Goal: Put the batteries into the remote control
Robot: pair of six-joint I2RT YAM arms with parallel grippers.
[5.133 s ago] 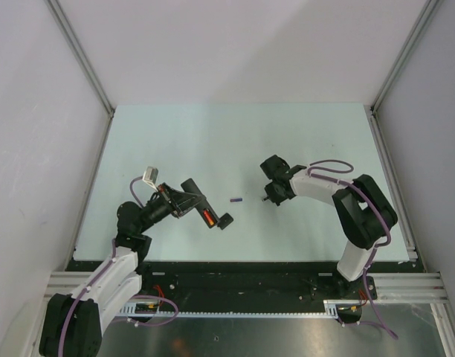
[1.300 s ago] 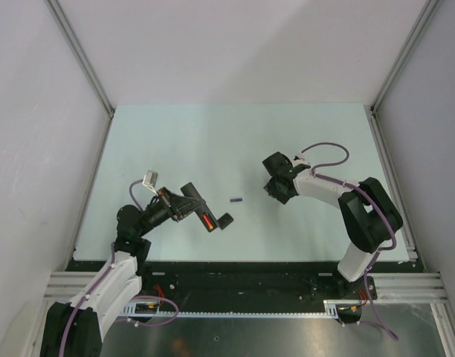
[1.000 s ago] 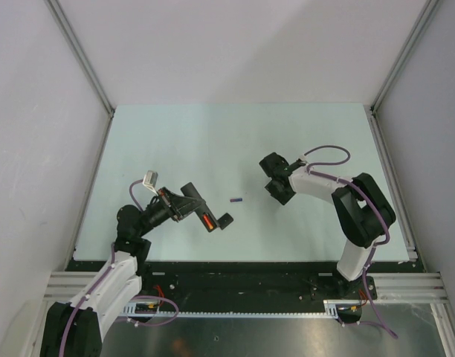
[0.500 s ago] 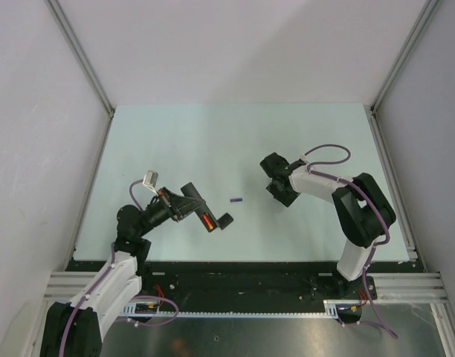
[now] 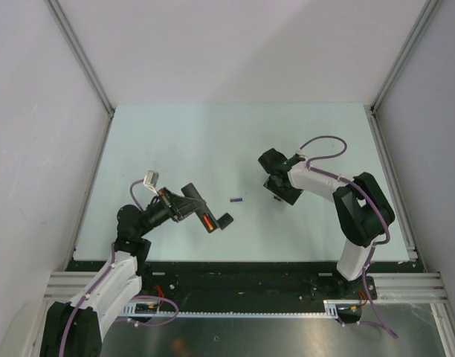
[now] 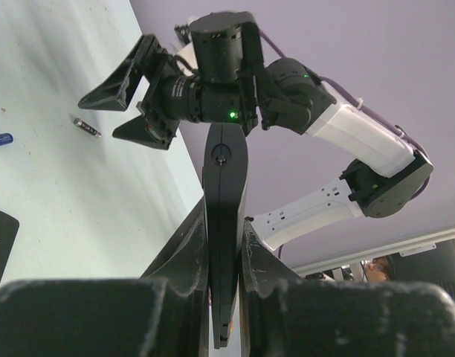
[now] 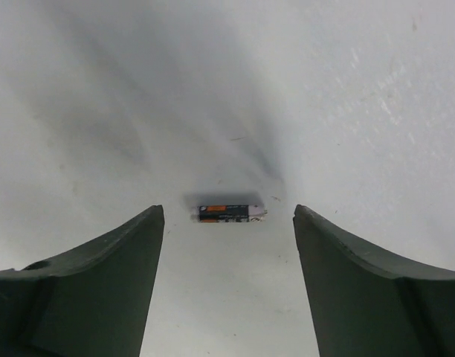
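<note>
Since a second ago my right end effector (image 7: 227,223) has spread its fingers wider, and its wrist has swung a little toward the far edge of the bench (image 5: 213,141). My left arm has held its pose.

Both right fingers now stand well apart, pointing down at the bench right of its middle. The dark battery (image 7: 231,213) lies flat on the surface between them, crosswise to the gap and touching neither finger. The left wrist view shows the same thing from the side: the right end effector (image 6: 112,108) gapes just above that dark battery (image 6: 87,127).

My left end effector (image 6: 224,245) is pressed together on the remote control (image 6: 224,171), pinching the slim black bar by its long sides so that it stands on edge and juts out past the fingertips. From above, the remote control (image 5: 201,208) is held over the near left part of the bench, and the red battery (image 5: 207,220) shows along its near end. A small black cover piece (image 5: 225,220) is just beside that end; I cannot tell whether they touch.

The blue-purple battery (image 5: 236,199) lies alone on the bench between my two end effectors, nearer the near edge than the far one.
</note>
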